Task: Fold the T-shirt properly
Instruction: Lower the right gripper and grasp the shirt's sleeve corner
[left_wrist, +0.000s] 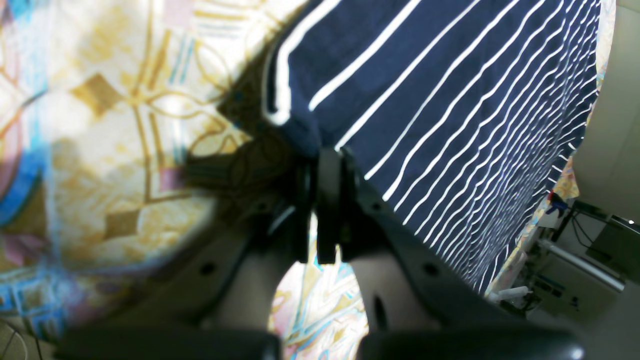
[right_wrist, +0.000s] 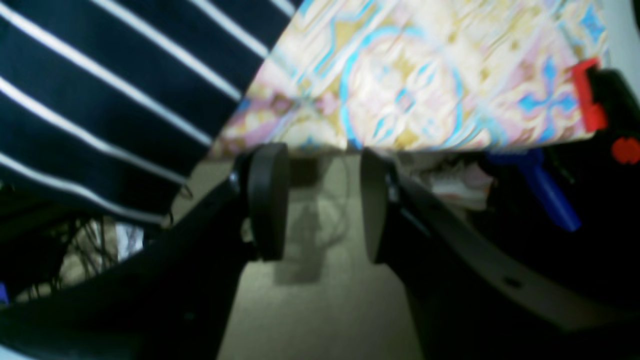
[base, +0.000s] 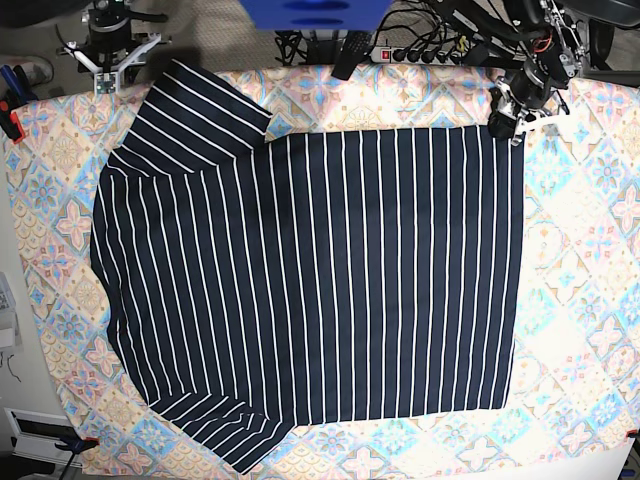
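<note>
Your left gripper (left_wrist: 327, 155) is clamped on a corner of the T-shirt (base: 310, 280), at 1 o'clock on the patterned cloth (base: 580, 300). Your right gripper (right_wrist: 320, 200) stands parted, holding nothing, past the cloth's 11 o'clock edge. The shirt lies flat, centred.

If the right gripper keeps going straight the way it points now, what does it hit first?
Probably nothing of the job: the open right gripper points past the edge of the patterned cloth toward the floor. The T-shirt lies off to one side. Depth is unclear.
</note>
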